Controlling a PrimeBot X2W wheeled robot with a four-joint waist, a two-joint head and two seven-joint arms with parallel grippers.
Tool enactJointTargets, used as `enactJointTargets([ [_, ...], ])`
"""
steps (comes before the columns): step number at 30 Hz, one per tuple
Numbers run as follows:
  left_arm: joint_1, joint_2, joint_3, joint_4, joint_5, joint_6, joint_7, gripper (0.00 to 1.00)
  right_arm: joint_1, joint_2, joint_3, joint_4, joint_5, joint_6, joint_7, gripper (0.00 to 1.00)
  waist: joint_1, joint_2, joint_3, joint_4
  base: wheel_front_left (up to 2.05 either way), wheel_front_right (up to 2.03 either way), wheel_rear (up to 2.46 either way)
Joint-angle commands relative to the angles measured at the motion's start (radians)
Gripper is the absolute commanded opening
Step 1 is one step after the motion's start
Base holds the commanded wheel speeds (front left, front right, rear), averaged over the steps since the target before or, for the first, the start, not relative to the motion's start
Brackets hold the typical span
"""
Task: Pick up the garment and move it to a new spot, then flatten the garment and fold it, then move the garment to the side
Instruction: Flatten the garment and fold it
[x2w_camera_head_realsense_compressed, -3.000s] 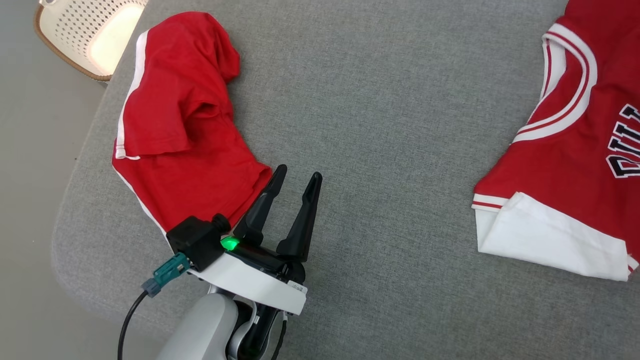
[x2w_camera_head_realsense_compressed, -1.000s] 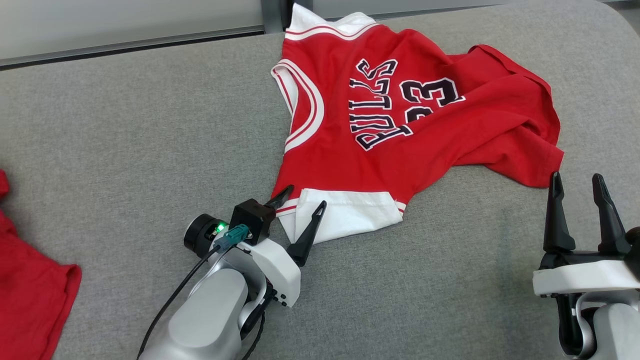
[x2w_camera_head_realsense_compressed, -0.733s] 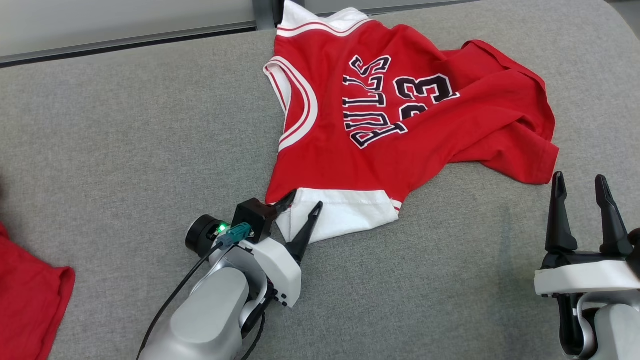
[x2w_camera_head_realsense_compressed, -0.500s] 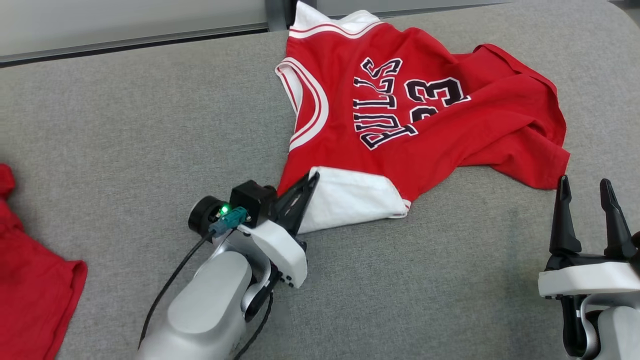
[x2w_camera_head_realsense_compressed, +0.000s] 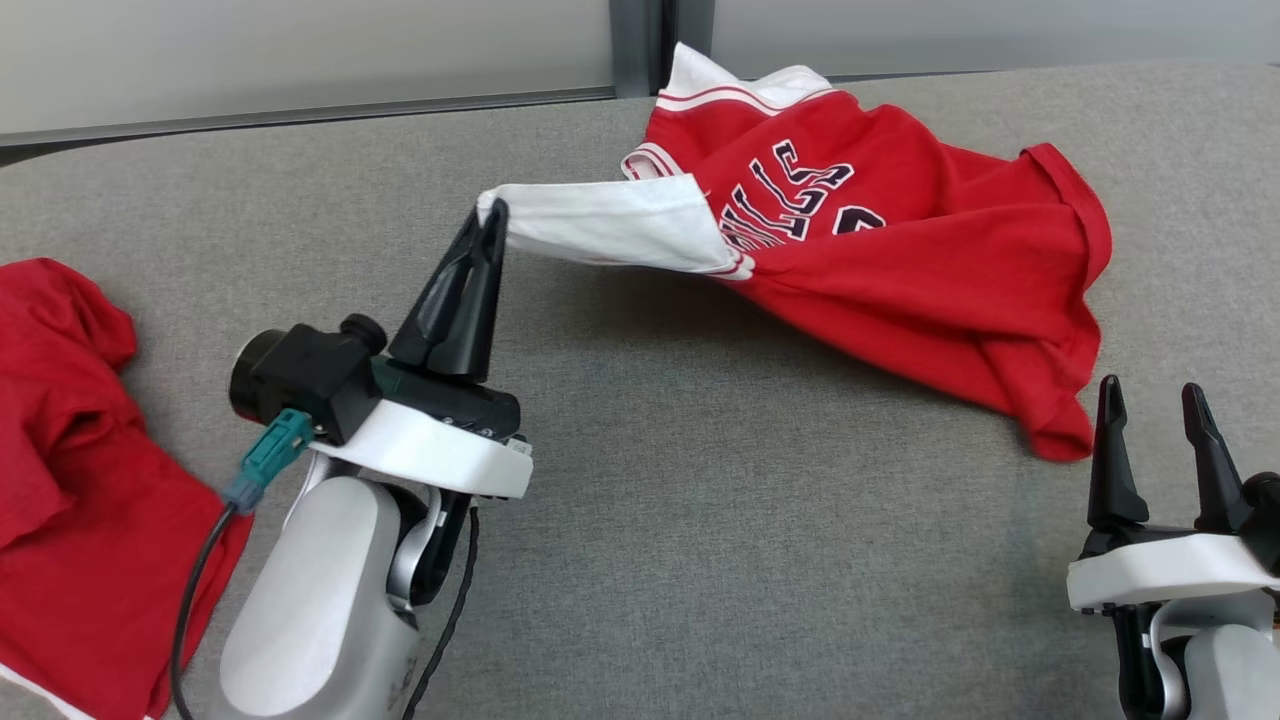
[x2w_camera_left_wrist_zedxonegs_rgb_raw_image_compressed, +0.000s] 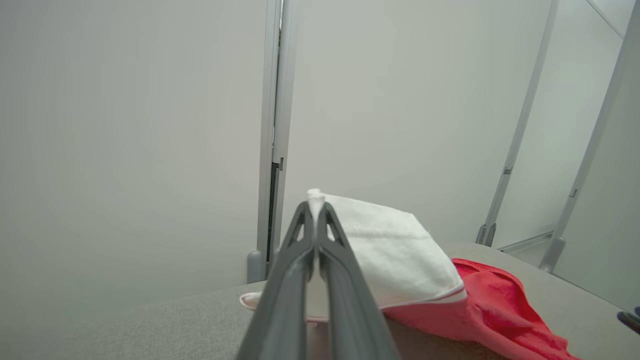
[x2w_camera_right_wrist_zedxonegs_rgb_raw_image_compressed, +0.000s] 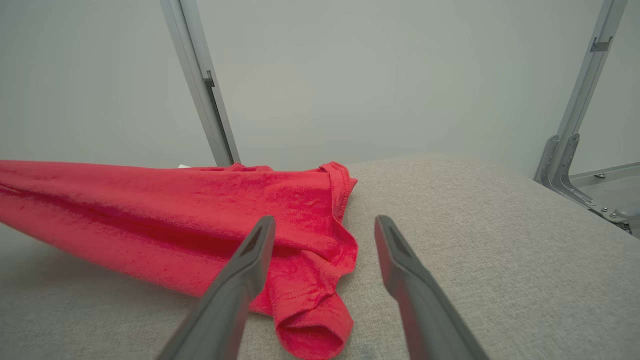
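I am looking down from the head camera across the grey padded surface (x2w_camera_head_realsense_compressed: 700, 520) toward its far edge. The left wrist camera is aiming roughly level along the left gripper (x2w_camera_head_realsense_compressed: 492, 212) at the back wall (x2w_camera_left_wrist_zedxonegs_rgb_raw_image_compressed: 125, 125), close on the jersey (x2w_camera_head_realsense_compressed: 920, 270) hem. The right wrist camera is looking low across the surface's right side, and all three views are sharing that jersey.

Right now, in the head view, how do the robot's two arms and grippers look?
The left gripper and right gripper each have two long, tapering black fingers on a white wrist plate that joins a rounded silver-grey forearm. The left wrist also carries a black camera block, with a teal connector and a black cable.
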Motion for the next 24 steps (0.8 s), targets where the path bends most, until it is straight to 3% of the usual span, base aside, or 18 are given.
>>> enactJointTargets([
  [1,0.024,0.003,0.033,-0.027,0.013,-0.003,-0.005,0.00,0.007,-0.004,0.004,0.007,-0.007,0.000,0.003,1.00,0.0000,0.0000,-0.012,0.014,0.00,0.00,0.00],
  [7,0.080,0.002,0.072,-0.044,0.031,-0.001,-0.005,0.00,0.011,-0.007,0.014,0.032,0.002,0.000,0.022,1.00,0.0000,0.0000,-0.028,0.036,0.00,0.00,0.00],
  [22,0.156,0.002,0.073,0.169,0.154,0.038,-0.003,0.00,0.019,-0.022,0.029,0.067,0.008,0.000,0.054,1.00,0.0000,0.0000,-0.049,0.059,0.00,0.00,0.00],
  [23,0.161,0.002,0.074,0.193,0.149,0.041,-0.003,0.10,0.021,-0.024,0.029,0.067,0.008,0.000,0.055,1.00,0.0000,0.0000,-0.050,0.060,0.00,0.00,0.00],
  [24,0.162,0.002,0.075,0.207,0.149,0.044,-0.003,0.61,0.022,-0.025,0.029,0.067,0.008,0.000,0.056,1.00,0.0000,0.0000,-0.052,0.061,0.00,0.00,0.00],
])
